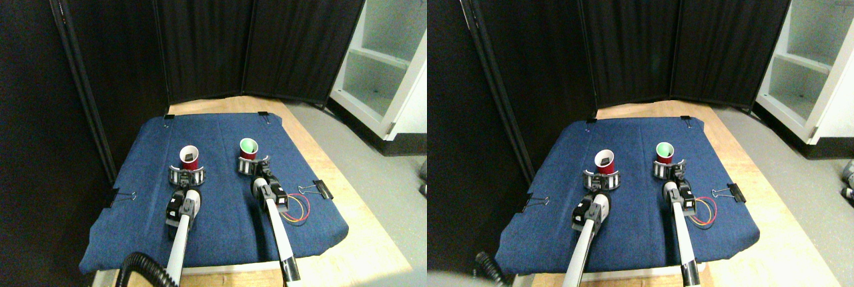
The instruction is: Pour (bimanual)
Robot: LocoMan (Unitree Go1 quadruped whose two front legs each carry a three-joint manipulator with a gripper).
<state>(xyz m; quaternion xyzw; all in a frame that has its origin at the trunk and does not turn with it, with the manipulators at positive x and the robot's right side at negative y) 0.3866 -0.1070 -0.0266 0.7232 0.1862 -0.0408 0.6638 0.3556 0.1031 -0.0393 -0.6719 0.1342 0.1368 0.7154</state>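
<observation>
- Both my manipulators reach over the blue cloth [220, 233].
- My left gripper [187, 177] rings the left red cup [190, 157], my right gripper [254, 167] the green-filled cup [249, 149]; whether either is clenched, I cannot tell.
- Both cups stand upright: I judge pouring not yet begun.

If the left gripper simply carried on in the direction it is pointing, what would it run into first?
The left gripper points away from the robot, straight at the red cup standing upright on the blue cloth. It would likely meet that cup first; whether the fingers already touch it is unclear.
</observation>
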